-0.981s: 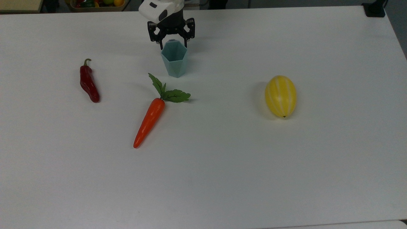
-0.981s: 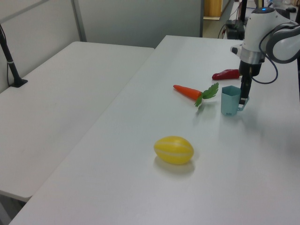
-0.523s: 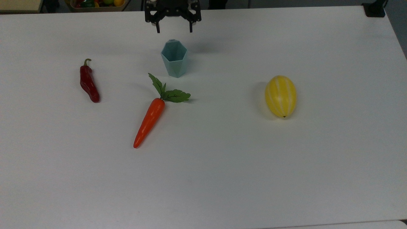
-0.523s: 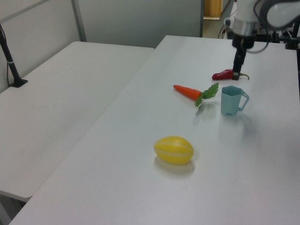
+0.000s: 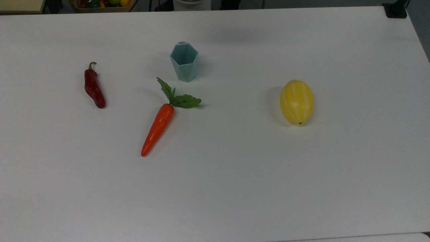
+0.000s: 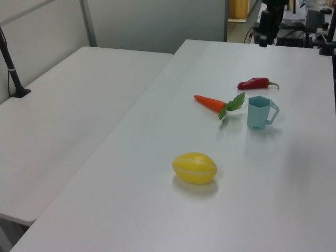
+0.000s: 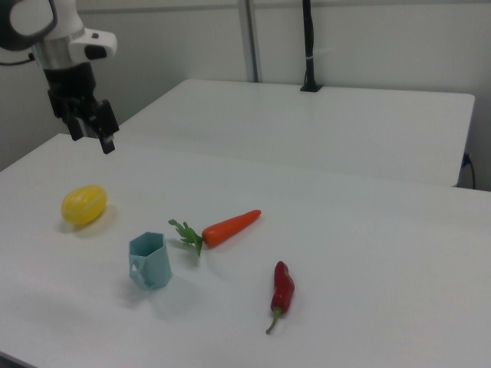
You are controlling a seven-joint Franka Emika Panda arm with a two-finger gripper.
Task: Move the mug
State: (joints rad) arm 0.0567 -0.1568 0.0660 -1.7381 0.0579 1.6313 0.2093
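Observation:
The mug (image 5: 183, 62) is a pale teal faceted cup standing upright on the white table (image 5: 235, 168), just above the carrot's leaves in the top view. In the left view the mug (image 6: 258, 112) has its tab handle on the left view's right. In the right view the mug (image 7: 151, 261) stands near the front edge. My gripper (image 7: 92, 138) hangs high above the table at the right view's upper left, well away from the mug. Its fingers are open and hold nothing.
An orange carrot (image 5: 159, 126) with green leaves lies beside the mug. A red chili (image 5: 94, 88) is at the top view's left and a yellow striped melon (image 5: 296, 101) at its right. A second white table (image 6: 79, 105) adjoins this one.
The gripper was at the mug's handle a second ago. It has let go, risen and drawn back out of the top view. The mug has stayed in place.

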